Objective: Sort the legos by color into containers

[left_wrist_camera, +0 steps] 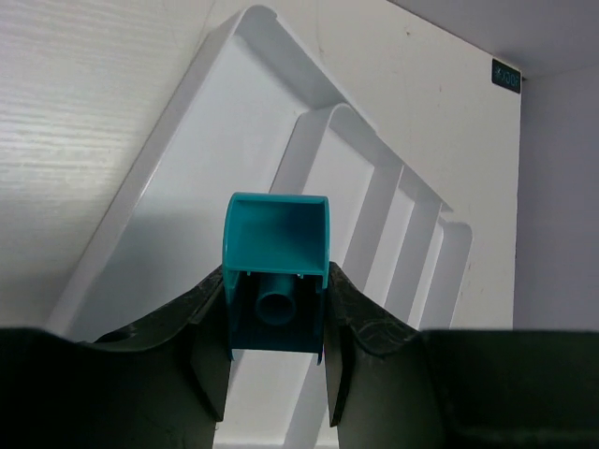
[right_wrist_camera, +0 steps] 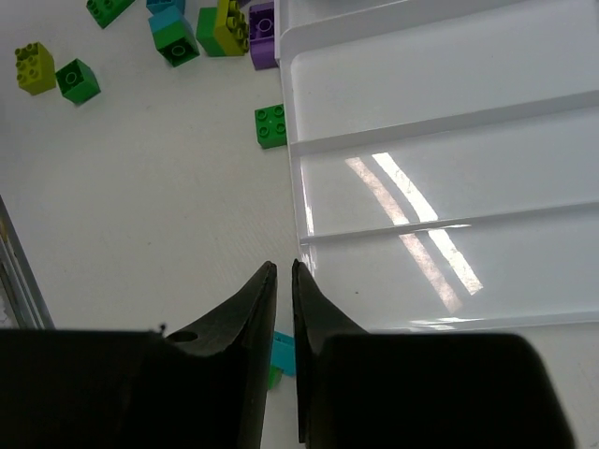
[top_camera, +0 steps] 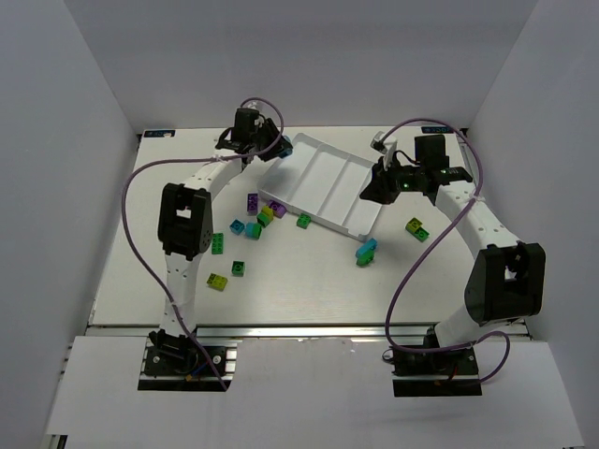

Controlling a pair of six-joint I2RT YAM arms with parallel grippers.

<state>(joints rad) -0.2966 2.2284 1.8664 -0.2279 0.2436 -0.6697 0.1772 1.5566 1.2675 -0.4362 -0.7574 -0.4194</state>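
The white four-compartment tray (top_camera: pixel 328 182) lies at the back middle, and no brick shows in it. My left gripper (top_camera: pixel 274 148) hovers over the tray's left end, shut on a cyan brick (left_wrist_camera: pixel 276 267) held above the tray (left_wrist_camera: pixel 178 224). My right gripper (top_camera: pixel 376 187) is at the tray's right end. Its jaws are pinched almost together high above the tray's right edge. Loose legos lie in front of the tray: purple (top_camera: pixel 253 202), cyan (top_camera: pixel 253 229), green (top_camera: pixel 304 221), yellow-green (top_camera: pixel 217 281) and a cyan-on-green pair (top_camera: pixel 367 251).
A yellow-green brick (top_camera: pixel 416 227) lies right of the tray under the right arm. More green bricks (top_camera: pixel 218 243) sit beside the left arm's link. In the right wrist view a green brick (right_wrist_camera: pixel 271 125) lies against the tray's front wall. White walls enclose the table.
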